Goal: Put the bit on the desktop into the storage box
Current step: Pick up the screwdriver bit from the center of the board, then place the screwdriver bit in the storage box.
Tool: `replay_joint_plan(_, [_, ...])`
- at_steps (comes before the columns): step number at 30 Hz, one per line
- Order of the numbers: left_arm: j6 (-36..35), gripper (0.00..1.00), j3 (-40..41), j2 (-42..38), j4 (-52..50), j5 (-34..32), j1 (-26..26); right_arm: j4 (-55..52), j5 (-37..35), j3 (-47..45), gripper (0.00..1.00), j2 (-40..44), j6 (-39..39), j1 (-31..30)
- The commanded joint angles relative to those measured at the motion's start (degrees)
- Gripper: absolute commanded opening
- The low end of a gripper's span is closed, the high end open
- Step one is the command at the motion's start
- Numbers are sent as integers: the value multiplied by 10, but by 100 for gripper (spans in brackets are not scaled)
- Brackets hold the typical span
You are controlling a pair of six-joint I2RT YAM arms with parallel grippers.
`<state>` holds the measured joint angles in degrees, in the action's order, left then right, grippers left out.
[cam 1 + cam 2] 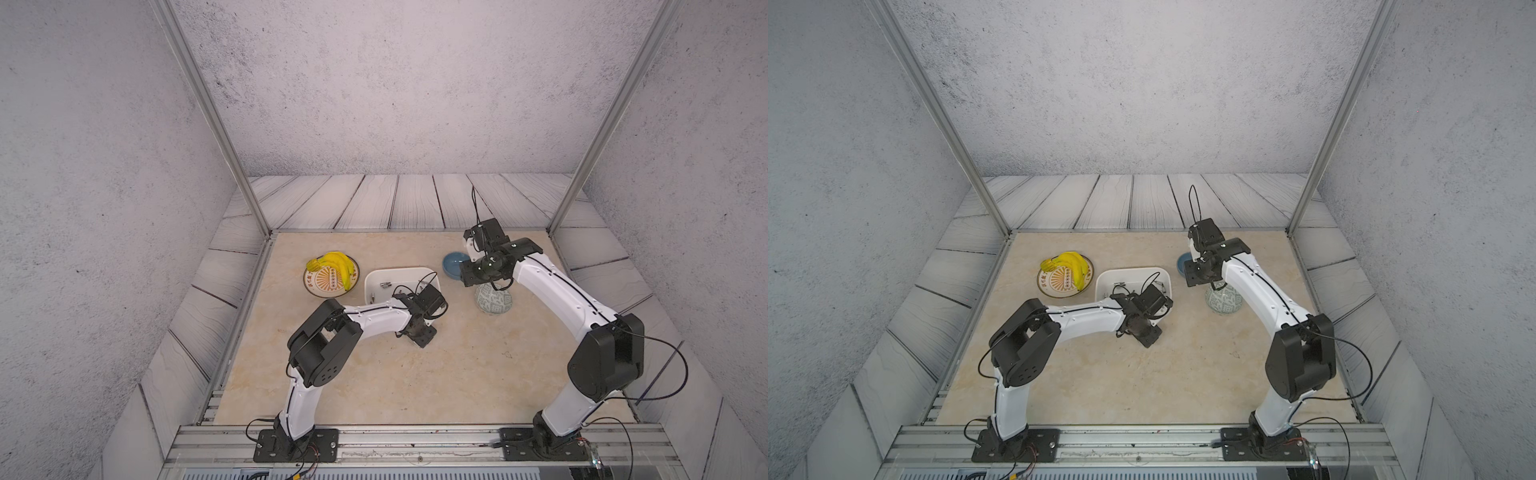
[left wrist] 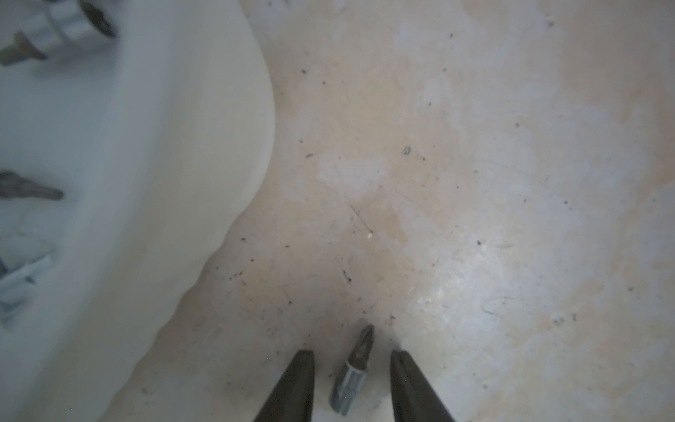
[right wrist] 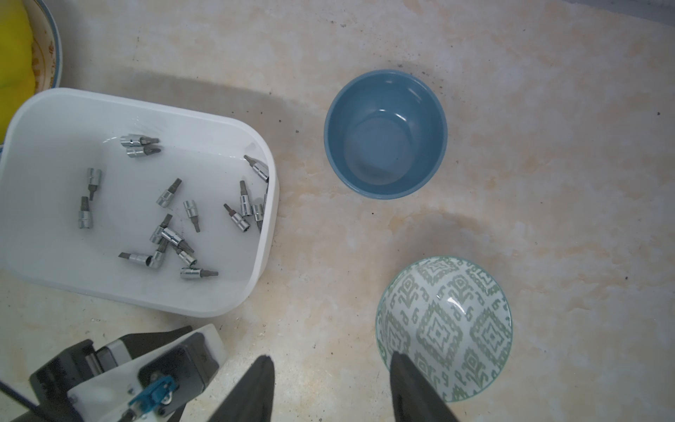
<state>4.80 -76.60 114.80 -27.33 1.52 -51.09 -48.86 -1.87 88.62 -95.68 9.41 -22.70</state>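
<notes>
We see the bit [image 2: 353, 369] lying on the desktop [image 2: 475, 182] between the fingers of our left gripper [image 2: 351, 353]. They stand apart, clear of it on both sides and gripping nothing. The storage box [image 2: 164, 182] sits just beside. Our right gripper [image 3: 331, 358] hangs parted and empty.

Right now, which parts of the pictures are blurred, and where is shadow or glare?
Left wrist view: the white box and the bits inside are blurred, the bit on the desktop sharper. Right wrist view: sharp; a shadow crosses the desktop, small glints in the blue bowl.
</notes>
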Motion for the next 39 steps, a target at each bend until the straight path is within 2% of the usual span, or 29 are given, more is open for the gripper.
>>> replay_joint_plan(1, [-3, 32, -8, 14, -15, 10, 3, -6, 4, -1, 56, 30, -4, 4])
replay_joint_plan(13, [6, 0, 9, 7, -23, 14, 0, -6, 8, -6, 56, 39, -1, 3])
replay_joint_plan(21, [27, 0, 21, -63, -39, 11, -1, -2, 14, -28, 56, 51, 10, 4])
replay_joint_plan(27, [18, 0, -29, -122, -100, -14, 6, 25, 14, -78, 56, 76, 30, 4])
replay_joint_plan(34, [-3, 0, -99, -144, -135, -1, 59, 35, 28, -106, 56, 98, 42, 4])
replay_joint_plan(39, [-15, 0, -122, -114, -109, 28, 114, 32, 36, -111, 56, 108, 45, 5])
